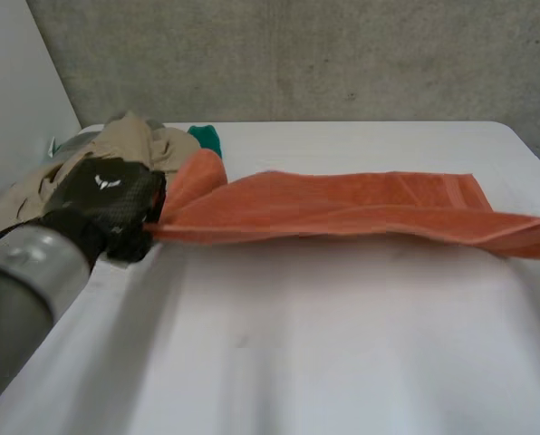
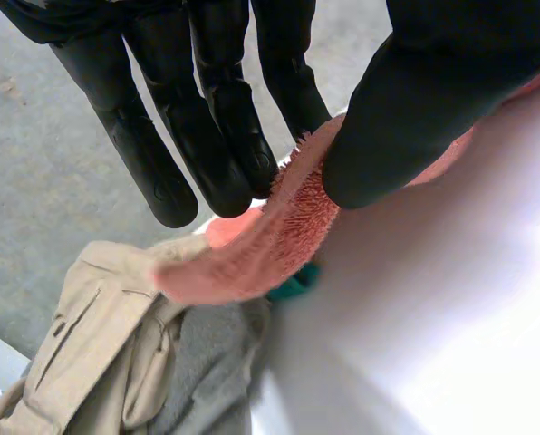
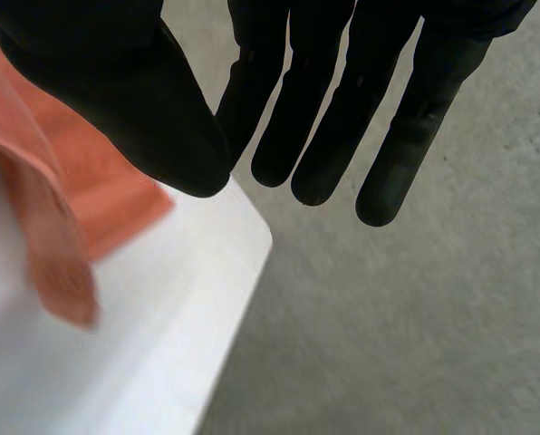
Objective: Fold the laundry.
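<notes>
I have the orange towel (image 1: 342, 204) stretched in the air above the white table (image 1: 297, 344), held by the left hand only. The left hand (image 1: 116, 204) pinches one end between thumb (image 2: 406, 118) and straight fingers. The right hand (image 3: 143, 109) is empty; the other end is free beyond its thumb.

The left grip takes only the towel's edge, so a tug could pull it free. The right end hangs near the table's corner and could slide to the floor.

Nothing sits in a container. The beige garment (image 2: 98, 335), grey cloth (image 2: 207, 362) and green cloth (image 1: 207, 138) lie in a loose heap just beside the left hand, where the towel could snag them.
</notes>
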You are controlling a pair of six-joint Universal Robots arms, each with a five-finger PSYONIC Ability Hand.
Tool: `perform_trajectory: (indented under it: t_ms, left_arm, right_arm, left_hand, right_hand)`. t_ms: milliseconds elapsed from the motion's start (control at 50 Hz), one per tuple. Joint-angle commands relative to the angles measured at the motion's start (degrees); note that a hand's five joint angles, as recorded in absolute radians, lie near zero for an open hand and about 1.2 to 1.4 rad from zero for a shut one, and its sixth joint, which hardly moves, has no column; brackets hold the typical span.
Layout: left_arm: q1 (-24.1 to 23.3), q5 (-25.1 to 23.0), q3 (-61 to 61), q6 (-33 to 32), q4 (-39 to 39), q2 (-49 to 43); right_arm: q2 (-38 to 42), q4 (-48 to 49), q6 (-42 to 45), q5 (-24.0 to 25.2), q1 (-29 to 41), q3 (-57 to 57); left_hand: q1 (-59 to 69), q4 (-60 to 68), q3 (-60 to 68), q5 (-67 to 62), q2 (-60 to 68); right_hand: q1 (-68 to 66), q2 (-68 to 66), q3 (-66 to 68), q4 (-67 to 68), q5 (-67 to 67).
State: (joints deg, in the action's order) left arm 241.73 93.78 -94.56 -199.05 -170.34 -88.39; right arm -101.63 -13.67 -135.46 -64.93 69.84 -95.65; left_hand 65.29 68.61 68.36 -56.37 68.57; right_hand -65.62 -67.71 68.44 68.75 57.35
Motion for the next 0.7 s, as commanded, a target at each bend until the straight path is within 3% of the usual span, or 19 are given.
perform_trajectory:
  t_ms: [20,120,220,280,300,360,440,580,700]
  left_arm:
    - [-0.2,-2.9,-11.77,-7.4,3.79,8.59]
    - [-0.47,-2.9,-14.51,-7.49,1.16,5.35]
    - [-0.64,-2.64,-13.64,-7.23,-4.11,-3.18]
    - [-1.43,-2.37,-11.09,-7.14,-6.49,-7.04]
    - [-1.7,-2.37,-10.39,-7.05,-6.84,-7.49]
    - [-2.05,-2.37,-6.88,-6.35,-7.37,-8.81]
    - [-1.79,-2.37,-0.99,-3.98,-7.37,-9.34]
    - [-1.96,-1.93,12.72,-1.6,-6.93,-14.6]
    - [-2.05,-0.8,22.12,-1.69,-5.7,-20.58]
  right_arm:
    - [0.73,-15.68,20.14,2.53,-5.16,0.47]
    - [7.4,-16.56,23.14,2.18,-5.07,-0.85]
    - [14.52,-15.42,19.54,2.7,-3.76,-1.2]
    - [17.07,-11.14,14.29,2.7,1.15,-0.41]
    - [17.25,-9.63,12.26,2.7,2.39,-0.5]
    - [17.34,-2.8,4.37,2.7,5.21,-2.42]
    - [15.51,3.37,-3.55,3.23,5.83,-6.11]
    - [12.34,6.82,-16.31,3.76,8.55,-10.95]
    - [12.6,7.17,-34.5,2.71,21.28,-11.92]
  left_hand:
    - [14.71,11.39,11.64,-13.63,11.43]
    - [14.71,11.39,11.64,-13.63,11.43]
    - [14.71,11.39,11.64,-13.63,11.43]
    - [14.71,11.39,11.64,-13.63,11.43]
    - [14.71,11.39,11.64,-13.63,11.43]
    - [14.71,11.39,11.64,-13.63,11.43]
    - [14.71,11.39,11.64,-13.63,11.43]
    - [14.71,11.39,11.64,-13.63,11.43]
    - [14.71,11.39,11.64,-13.63,11.43]
  right_hand:
    - [-14.38,-12.29,11.56,11.25,12.65]
    - [-14.38,-12.29,11.56,11.25,12.65]
    - [-14.38,-12.29,11.56,11.25,12.65]
    - [-14.38,-12.29,11.56,11.25,12.65]
    - [-7.11,-5.02,4.29,3.98,5.38]
    - [36.04,38.13,-38.86,-39.17,-37.77]
    - [55.62,57.71,-58.44,-58.75,-57.35]
    - [55.62,57.71,-58.44,-58.75,-57.35]
    - [55.62,57.71,-58.44,-58.75,-57.35]
